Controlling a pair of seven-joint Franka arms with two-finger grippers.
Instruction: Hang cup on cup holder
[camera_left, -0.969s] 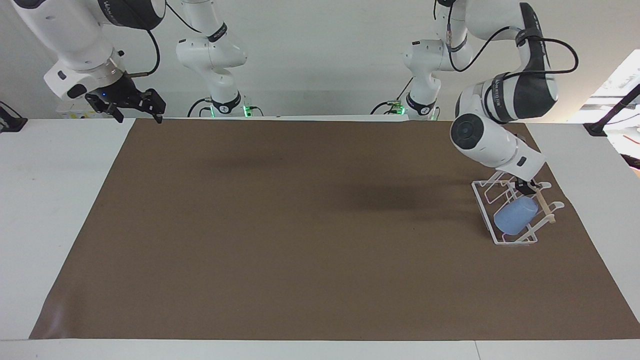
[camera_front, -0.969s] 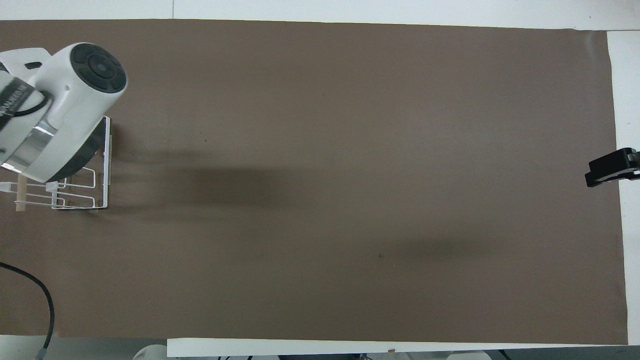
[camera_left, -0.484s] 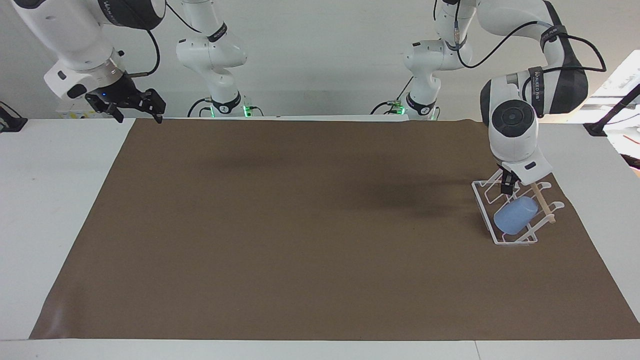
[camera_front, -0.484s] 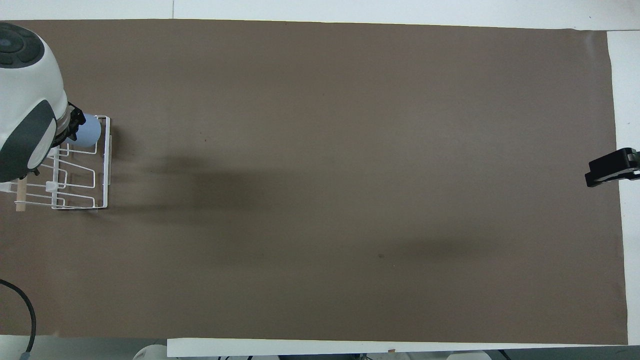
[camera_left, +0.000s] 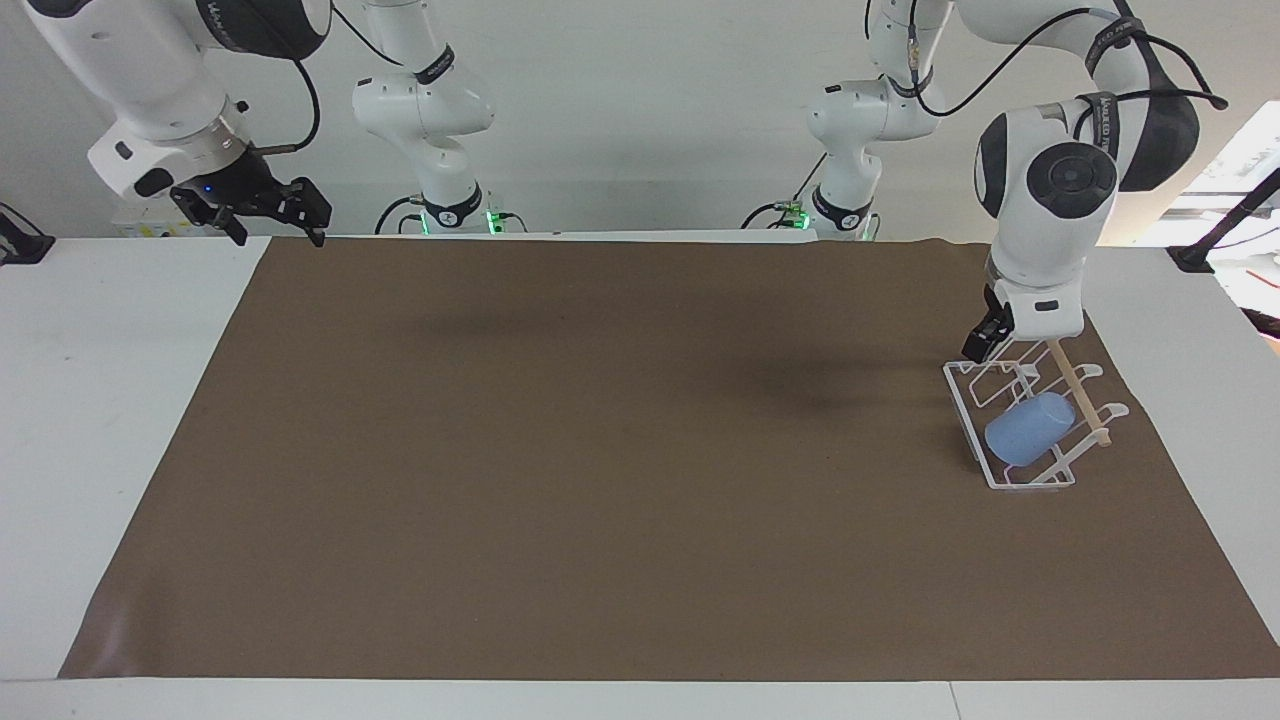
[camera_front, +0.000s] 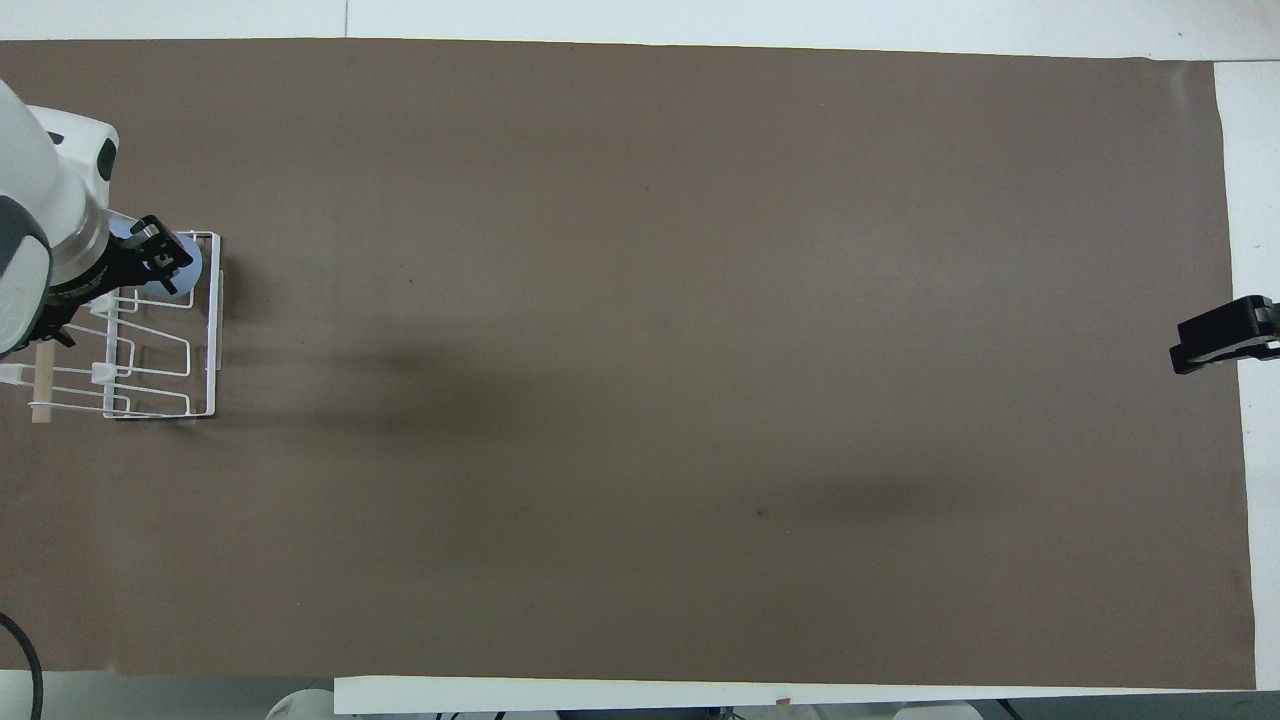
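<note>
The cup hangs tilted on a prong of the cup holder, which stands near the counter edge at the left arm's end. The left gripper is over the holder, apart from the cup; its fingers are apart. The right gripper waits over the counter corner at its own end, fingers apart.

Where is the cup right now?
The cup hangs tilted on a prong of the cup holder, at the left arm's end of the table, with the left gripper raised above the holder, clear of it.
</note>
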